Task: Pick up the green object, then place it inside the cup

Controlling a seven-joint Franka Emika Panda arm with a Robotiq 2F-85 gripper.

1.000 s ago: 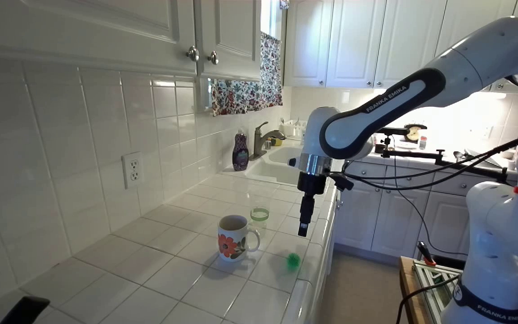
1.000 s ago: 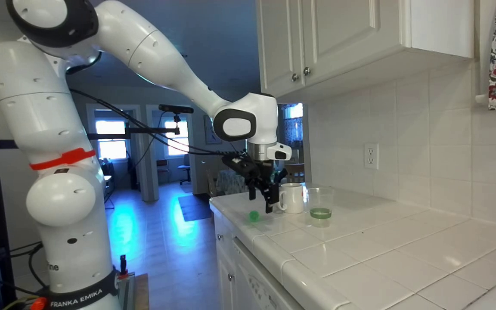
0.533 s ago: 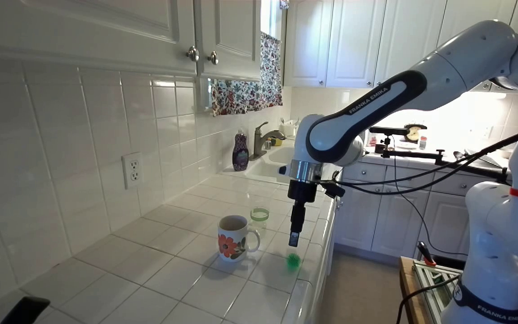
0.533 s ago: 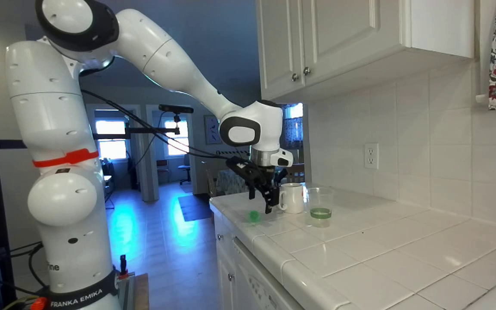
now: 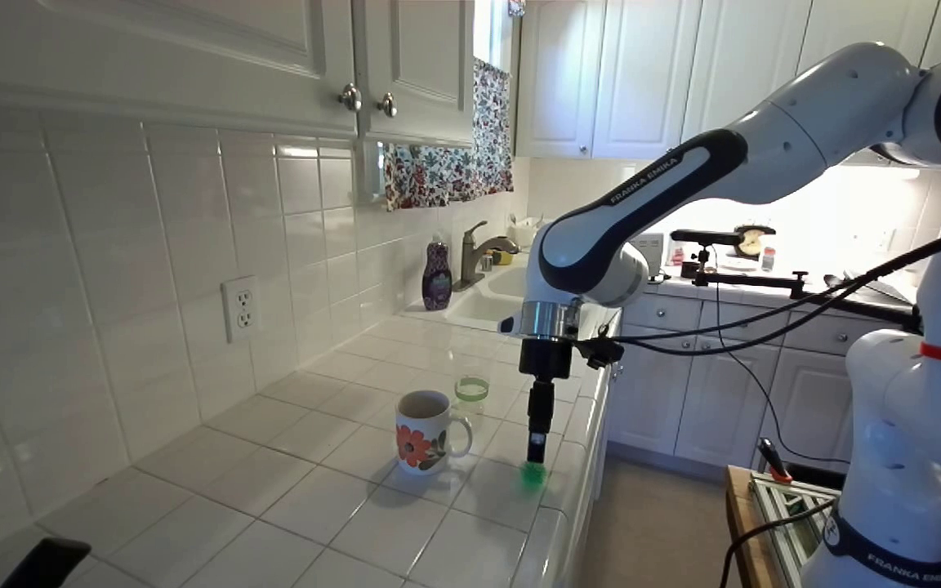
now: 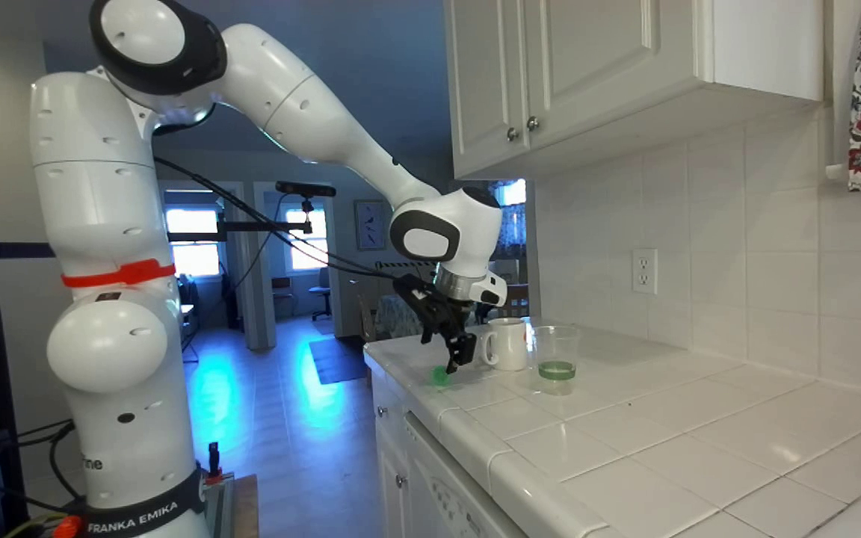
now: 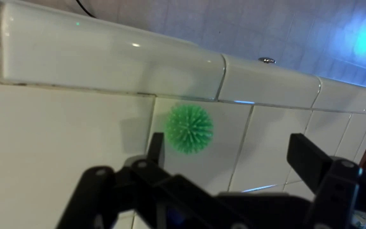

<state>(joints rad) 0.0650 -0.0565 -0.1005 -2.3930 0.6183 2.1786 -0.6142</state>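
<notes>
Two black, blocky fingers (image 7: 307, 162) of the robot's big black gripper (image 7: 227, 143) are standing wide apart, holding nothing. A round, spiky green ball (image 7: 188, 128) is sitting on the shiny white tile counter (image 7: 59, 133), close to the rounded white edge tiles (image 7: 113, 60). In the wrist view it is lying much nearer one finger than the other, and I am not seeing if it is touching.

Picking up the ball is looking like the step now. To be doing it well, the gripper should be sliding sideways a bit first, so the ball is sitting in the middle. Then it should be going straight down without bumping the counter, and squeezing softly. A shove could be sending the ball rolling off the edge.

Farther away, a white china-looking mug (image 5: 421, 433) with an orange flower is standing upright, near a see-through cup (image 6: 556, 360) with a green ring; I am not sure which one the task is meaning. Far back, a dark purple plastic bottle (image 5: 437, 276) is standing.
</notes>
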